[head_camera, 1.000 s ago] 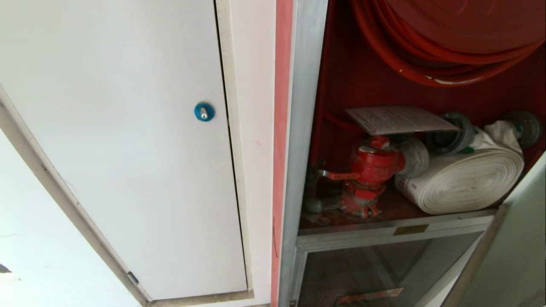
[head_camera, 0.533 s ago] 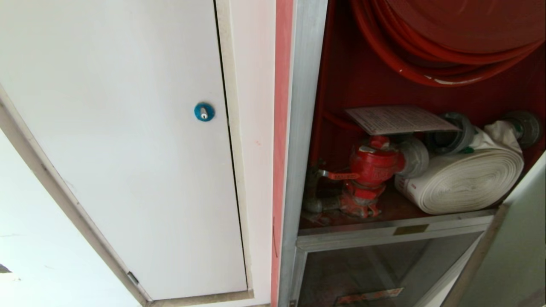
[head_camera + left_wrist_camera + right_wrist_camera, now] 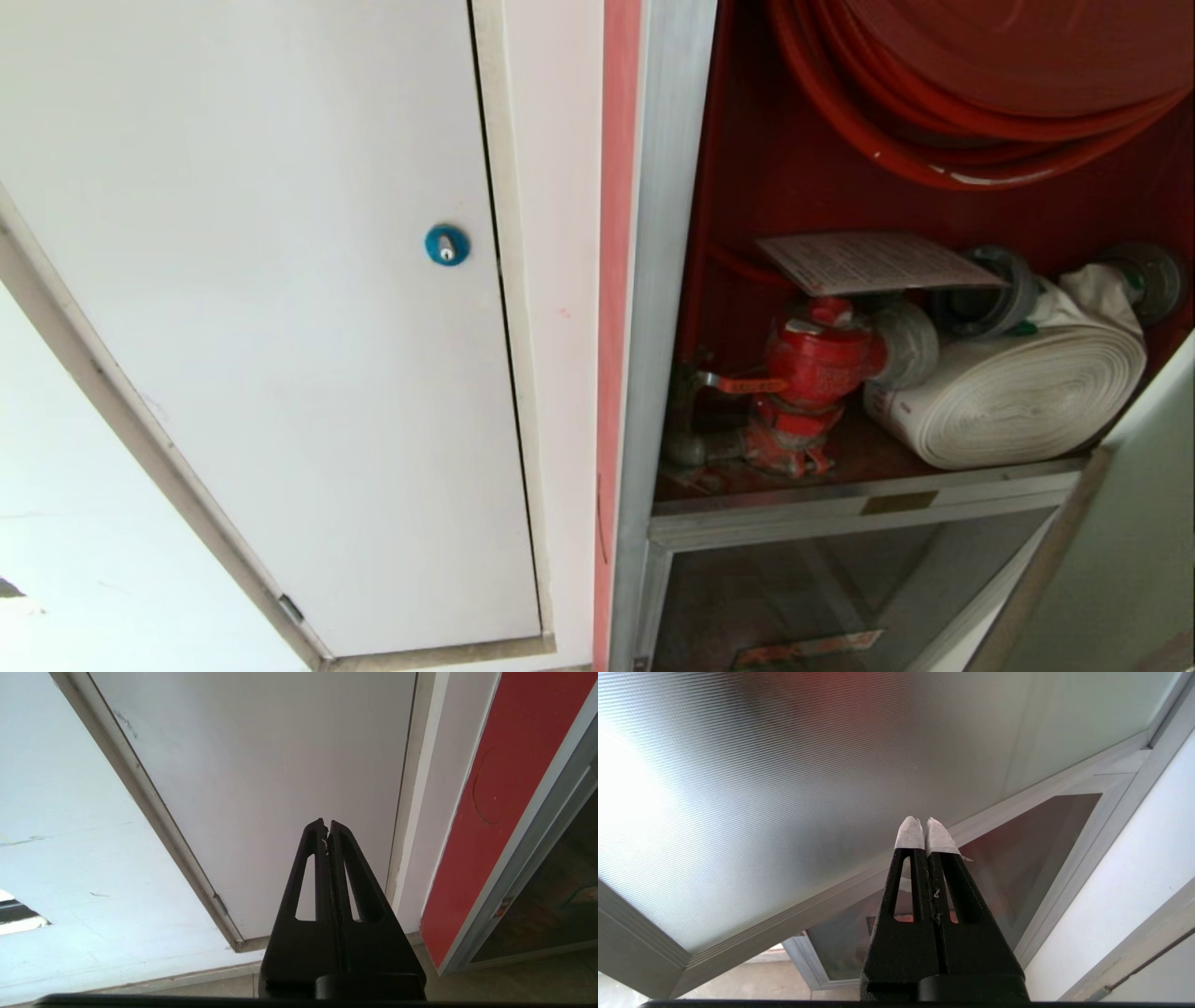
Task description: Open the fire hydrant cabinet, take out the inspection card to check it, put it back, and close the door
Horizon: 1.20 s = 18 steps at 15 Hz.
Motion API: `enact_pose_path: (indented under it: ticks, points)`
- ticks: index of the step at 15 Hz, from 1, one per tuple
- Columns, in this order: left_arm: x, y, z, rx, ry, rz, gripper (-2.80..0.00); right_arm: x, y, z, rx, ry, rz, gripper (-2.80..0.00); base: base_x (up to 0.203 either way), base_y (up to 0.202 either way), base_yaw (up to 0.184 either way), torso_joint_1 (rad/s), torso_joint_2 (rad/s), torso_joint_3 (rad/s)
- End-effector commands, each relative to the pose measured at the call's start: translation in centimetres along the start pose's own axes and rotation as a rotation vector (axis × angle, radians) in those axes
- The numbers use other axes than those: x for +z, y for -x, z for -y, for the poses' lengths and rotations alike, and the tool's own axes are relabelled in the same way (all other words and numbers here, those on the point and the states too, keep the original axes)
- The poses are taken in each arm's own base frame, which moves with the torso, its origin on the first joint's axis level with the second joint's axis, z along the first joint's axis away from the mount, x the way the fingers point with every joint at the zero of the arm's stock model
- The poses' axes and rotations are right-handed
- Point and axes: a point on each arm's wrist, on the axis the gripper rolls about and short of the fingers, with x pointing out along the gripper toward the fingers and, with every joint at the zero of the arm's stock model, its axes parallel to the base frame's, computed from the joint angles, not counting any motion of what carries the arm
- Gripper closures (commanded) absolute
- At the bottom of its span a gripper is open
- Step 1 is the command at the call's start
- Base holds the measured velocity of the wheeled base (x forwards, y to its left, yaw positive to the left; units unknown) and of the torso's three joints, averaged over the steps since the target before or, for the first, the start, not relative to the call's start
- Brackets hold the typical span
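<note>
The fire hydrant cabinet [image 3: 667,280] stands open, showing its red inside, a red hose reel [image 3: 980,103], a red valve [image 3: 817,359] and a rolled white hose [image 3: 1018,392]. The pale inspection card [image 3: 878,261] lies flat on top of the valve. The door [image 3: 1144,523] is swung out at the right edge; its ribbed glass [image 3: 784,788] fills the right wrist view. My right gripper [image 3: 924,820] is shut and empty, close to that glass. My left gripper [image 3: 327,823] is shut and empty in front of the white panel door [image 3: 261,765]. Neither gripper shows in the head view.
A plain white panel door [image 3: 280,327] with a blue round lock [image 3: 447,245] is left of the cabinet. Under the cabinet shelf is a smaller dark glass panel [image 3: 803,588] with a red strip label. Floor tiles [image 3: 514,984] show below the wall.
</note>
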Motion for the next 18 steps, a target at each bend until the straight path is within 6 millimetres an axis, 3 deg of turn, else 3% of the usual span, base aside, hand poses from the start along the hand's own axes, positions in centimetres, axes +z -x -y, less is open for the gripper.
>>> enact_pose_path:
  ticks: [1, 11, 18]
  points:
    - [-1.06, -0.17, 0.10, -0.001, 0.000, -0.022, 0.00, -0.08, -0.03, 0.00, 0.000, 0.000, -0.004, 0.00, 0.000, 0.000, 0.000, 0.000, 0.00, 0.000]
    - [-1.00, -0.16, -0.03, 0.041, 0.083, -0.025, 0.00, -0.08, -0.03, 0.00, 0.000, 0.000, -0.004, 0.00, 0.000, 0.000, 0.000, 0.000, 0.00, 0.000]
    - [-1.00, -0.15, 0.00, 0.025, 0.045, -0.023, 0.00, -0.08, -0.03, 0.00, 0.002, 0.017, -0.004, 0.00, 0.000, 0.000, 0.000, 0.000, 0.00, 0.000]
